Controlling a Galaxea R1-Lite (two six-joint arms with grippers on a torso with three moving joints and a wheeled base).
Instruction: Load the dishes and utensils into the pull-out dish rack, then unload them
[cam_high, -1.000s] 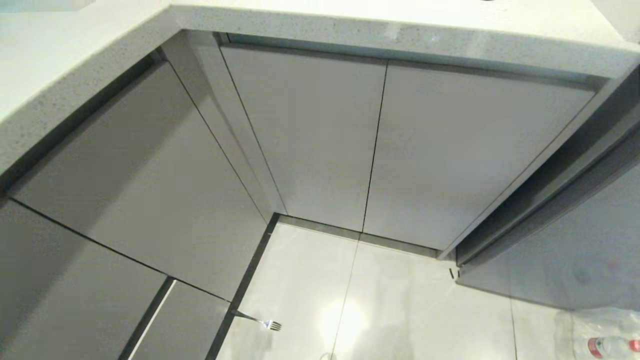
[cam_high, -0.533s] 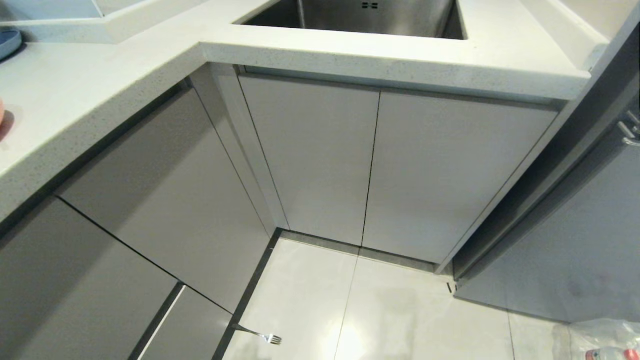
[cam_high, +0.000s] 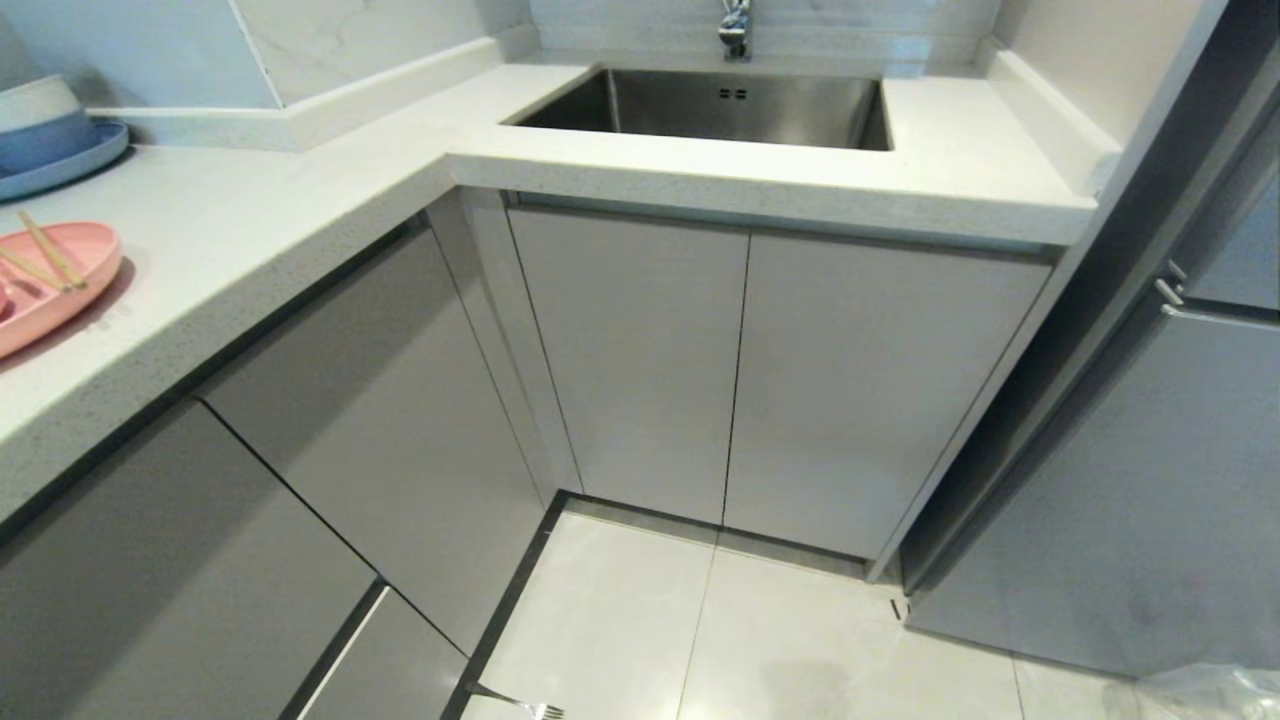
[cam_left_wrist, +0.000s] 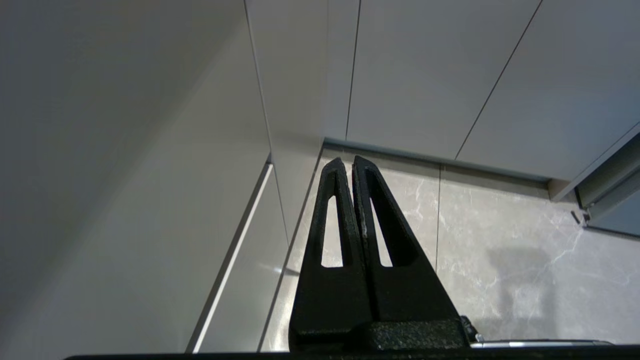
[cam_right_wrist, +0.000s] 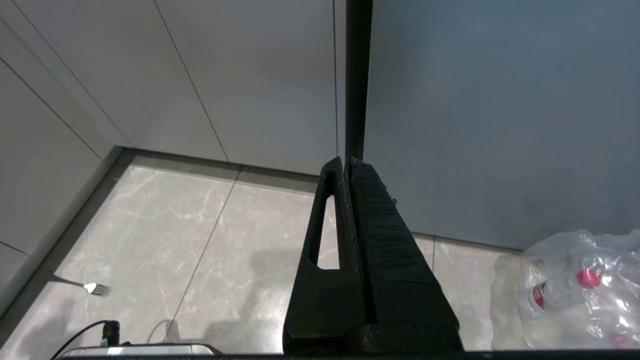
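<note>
Fork (cam_high: 520, 703): slim, silver, lying on the pale floor tiles (cam_high: 780, 640) at the foot of the left-hand cabinet run, tines pointing right, handle reaching to the dark plinth strip. That is the head view's lowest item. Higher in the same view, on the white countertop (cam_high: 250, 240) at far left: pink oval plate (cam_high: 55, 285), partly cut by the frame edge, with wooden chopsticks (cam_high: 45, 250) lying across it. Behind the plate, a blue plate (cam_high: 60, 165) carrying a blue-and-white bowl (cam_high: 40, 120). Steel sink (cam_high: 720, 105) set in the counter straight ahead, tap base (cam_high: 735, 25) above it. Grey cabinet doors (cam_high: 640, 360), all closed, below the sink and along the left; no wire rack is on show. A grey appliance front (cam_high: 1150, 500) stands to the right, and a clear plastic bag (cam_high: 1220, 690) sits on the floor at the lower right corner. Neither of my arms appears here.

Left wrist view: my left gripper (cam_left_wrist: 348, 162), black, fingers pressed together with nothing between them, hanging over the floor near the corner where the two cabinet runs meet.

Right wrist view: my right gripper (cam_right_wrist: 346, 162), black, fingers likewise pressed together and holding nothing, hanging over the tiles before the seam between cabinet and appliance front. The fork (cam_right_wrist: 90, 287) lies well apart from it, beside the plinth. The bag (cam_right_wrist: 575, 290) holds bottles with red caps. A black cable (cam_right_wrist: 95, 332) runs along the frame's near edge.
</note>
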